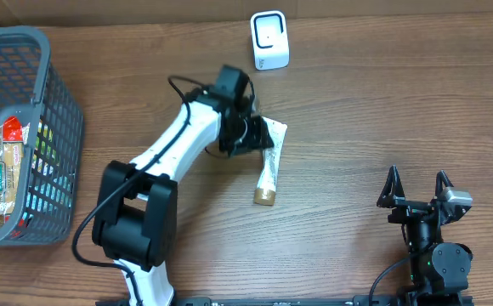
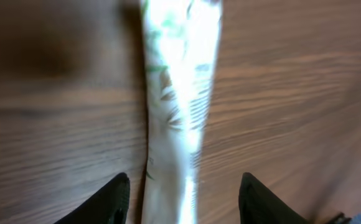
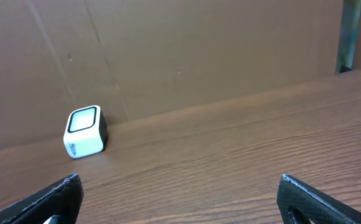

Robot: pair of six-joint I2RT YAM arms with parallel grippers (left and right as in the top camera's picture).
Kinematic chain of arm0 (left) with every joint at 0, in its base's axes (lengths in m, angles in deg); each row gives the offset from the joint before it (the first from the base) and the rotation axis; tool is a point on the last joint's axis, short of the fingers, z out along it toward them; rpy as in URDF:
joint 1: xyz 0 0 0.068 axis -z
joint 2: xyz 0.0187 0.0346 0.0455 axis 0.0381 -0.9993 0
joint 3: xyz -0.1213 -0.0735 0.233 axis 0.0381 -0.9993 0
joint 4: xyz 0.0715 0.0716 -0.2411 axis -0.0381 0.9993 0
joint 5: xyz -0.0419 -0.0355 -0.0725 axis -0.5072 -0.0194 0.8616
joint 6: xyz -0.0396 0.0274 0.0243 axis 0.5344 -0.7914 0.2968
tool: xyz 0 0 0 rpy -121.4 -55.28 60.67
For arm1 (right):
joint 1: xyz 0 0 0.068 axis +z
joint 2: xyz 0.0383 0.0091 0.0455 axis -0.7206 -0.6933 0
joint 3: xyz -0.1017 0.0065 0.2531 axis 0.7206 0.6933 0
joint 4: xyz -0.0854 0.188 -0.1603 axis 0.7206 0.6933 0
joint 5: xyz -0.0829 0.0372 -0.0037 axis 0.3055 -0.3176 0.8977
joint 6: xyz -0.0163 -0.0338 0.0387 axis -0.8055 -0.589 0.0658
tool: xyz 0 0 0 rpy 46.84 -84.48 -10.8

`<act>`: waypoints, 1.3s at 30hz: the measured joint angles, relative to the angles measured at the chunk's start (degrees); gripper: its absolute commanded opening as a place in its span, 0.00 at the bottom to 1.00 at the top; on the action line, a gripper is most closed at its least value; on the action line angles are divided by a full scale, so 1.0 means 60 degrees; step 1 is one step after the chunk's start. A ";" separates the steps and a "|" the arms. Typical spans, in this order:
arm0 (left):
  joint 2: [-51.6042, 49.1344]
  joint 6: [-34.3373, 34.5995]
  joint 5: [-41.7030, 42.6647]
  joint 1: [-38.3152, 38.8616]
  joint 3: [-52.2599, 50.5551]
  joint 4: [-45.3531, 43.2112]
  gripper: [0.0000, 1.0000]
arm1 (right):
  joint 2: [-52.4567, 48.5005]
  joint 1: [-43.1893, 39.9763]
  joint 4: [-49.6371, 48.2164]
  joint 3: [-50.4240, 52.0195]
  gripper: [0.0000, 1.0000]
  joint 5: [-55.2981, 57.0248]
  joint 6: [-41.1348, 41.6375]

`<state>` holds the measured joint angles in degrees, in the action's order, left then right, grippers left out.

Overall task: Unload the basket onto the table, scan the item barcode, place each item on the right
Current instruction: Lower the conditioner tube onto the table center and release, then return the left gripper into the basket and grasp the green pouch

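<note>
You have one scanner [image 1: 269, 40] standing at the far edge of the table [image 1: 382, 110], and everything else is placed from it. Nothing lies on the bare wood between the scanner and the tube [image 1: 268, 174]; only your left arm's wrist reaches in from the near-left side and covers part of the tube's left edge. Well to the left of the scanner sits one grey mesh basket [image 1: 64, 161] with a red-and-white packet [image 1: 4, 161] and other goods inside; you cannot count them through the mesh. Far from the scanner, at the near-right corner, your right gripper [image 1: 417, 189] is parked.

Count one tube, one scanner, one basket and two arms.

The tube lies flat on the table, just on the near side of the scanner and almost in line with it. Its long axis runs roughly toward and away from the scanner, slightly slanted. The flat crimped end points toward the scanner and the gold cap points away from it. You cannot make out a barcode in the blurred wrist view.

Your left gripper [image 1: 251, 132] straddles the tube's crimped end with its jaws released. In the wrist view both fingers [image 2: 115, 199] stand clear of the tube [image 2: 180, 93], with wood showing on each side. Your right gripper [image 3: 180, 199] is spread wide with nothing between its fingers [image 3: 50, 199], and it faces the scanner [image 3: 84, 132] across the table.
</note>
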<state>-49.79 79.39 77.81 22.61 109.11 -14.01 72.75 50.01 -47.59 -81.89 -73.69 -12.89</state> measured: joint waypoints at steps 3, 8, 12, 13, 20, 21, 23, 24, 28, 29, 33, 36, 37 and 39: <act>0.0018 -0.0339 0.0000 -0.0295 0.1162 0.0688 0.52 | 0.0000 0.0000 0.0004 -0.0004 1.00 0.0000 0.0000; 0.0095 -0.0980 0.0000 -0.0962 0.3730 0.2375 0.54 | 0.0000 0.0000 -0.0004 -0.0004 1.00 -0.0004 0.0000; 0.0127 -0.1388 0.0000 -0.1781 0.6043 0.3971 0.54 | 0.0000 0.0000 0.0000 -0.0004 1.00 0.0000 0.0000; 0.0127 -0.1464 -0.0007 -0.2044 0.6626 0.4324 0.54 | 0.0000 0.0000 0.0000 -0.0004 1.00 0.0000 -0.0004; 0.0219 -0.1727 -0.0532 -0.4696 1.0644 0.7063 0.57 | 0.0000 0.0000 -0.0004 -0.0004 1.00 0.0004 -0.0004; 0.0240 -0.1690 -0.0721 -0.5140 1.1049 0.7428 0.57 | 0.0000 0.0000 0.0004 -0.0004 1.00 0.0000 -0.0004; 0.0331 -0.1617 -0.1133 -0.6200 1.1668 0.7887 0.57 | 0.0000 0.0000 -0.0004 -0.0004 1.00 0.0000 0.0004; 0.0412 -0.1588 -0.1275 -0.6761 1.1803 0.7901 0.57 | 0.0000 0.0000 -0.0007 0.0000 1.00 0.0000 0.0000; 0.0561 -0.1308 -0.1694 -0.8925 1.1927 0.7934 0.58 | 0.0000 0.0000 0.0000 -0.0004 1.00 0.0004 -0.0004; 0.0561 -0.1217 -0.1749 -0.9380 1.1919 0.7941 0.58 | 0.0000 0.0000 0.0000 -0.0004 1.00 -0.0004 0.0000; 0.0565 -0.1100 -0.2022 -1.0673 1.1624 0.7941 0.61 | 0.0000 0.0000 -0.0004 -0.0004 1.00 0.0000 0.0000; 0.0565 -0.1075 -0.2328 -1.1202 1.1049 0.7858 0.61 | 0.0000 0.0000 0.0000 -0.0004 1.00 0.0004 0.0000; 0.0557 -0.1078 -0.2393 -1.1311 1.0790 0.7748 0.60 | 0.0000 0.0000 0.0000 -0.0004 1.00 0.0004 0.0000; 0.0543 -0.1118 -0.2488 -1.1424 1.0123 0.7260 0.61 | 0.0000 0.0000 -0.0004 -0.0004 1.00 0.0004 0.0000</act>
<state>-46.53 72.68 62.88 -45.93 169.86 29.55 72.75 50.01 -47.61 -81.91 -73.66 -12.89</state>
